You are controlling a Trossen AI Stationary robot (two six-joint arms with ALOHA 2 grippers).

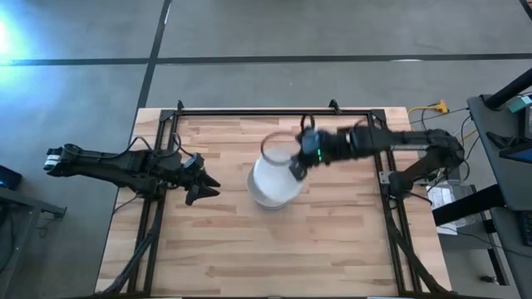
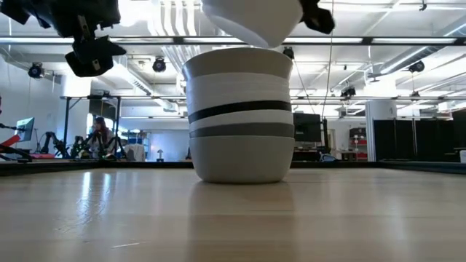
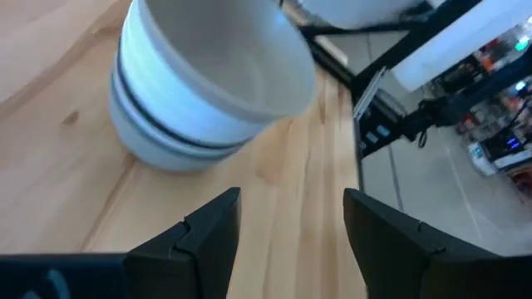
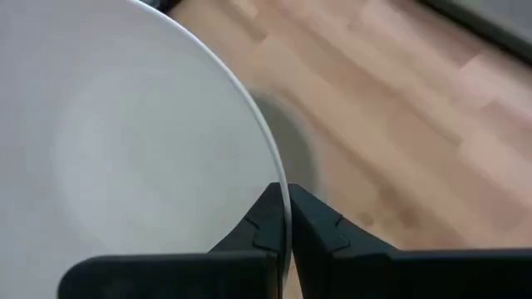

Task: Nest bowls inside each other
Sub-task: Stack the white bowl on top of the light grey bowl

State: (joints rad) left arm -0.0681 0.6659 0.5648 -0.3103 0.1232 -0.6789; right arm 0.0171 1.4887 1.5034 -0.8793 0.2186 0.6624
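Observation:
A stack of nested bowls (image 1: 273, 187) stands near the table's middle. It is mostly white, with a black band and a grey one (image 2: 240, 116), and it also shows in the left wrist view (image 3: 191, 108). My right gripper (image 1: 299, 164) is shut on one more white bowl (image 1: 281, 149), held just above the stack (image 2: 251, 18) and filling the right wrist view (image 4: 125, 141). My left gripper (image 1: 204, 184) hangs open, off the table, left of the stack (image 2: 91, 54), its fingers apart (image 3: 291, 232). My right gripper (image 4: 288, 220) pinches the white bowl's rim (image 4: 281, 195), one finger inside the bowl and one outside. It comes from the table's right side. The bowl is lifted clear, its base just above the stack's top bowl (image 2: 251, 51).
Bare wooden table top (image 1: 332, 241) lies around the stack. A black frame (image 1: 249, 112) runs along the table's far edge and its sides. Cables and equipment (image 1: 465, 183) sit beyond the right edge.

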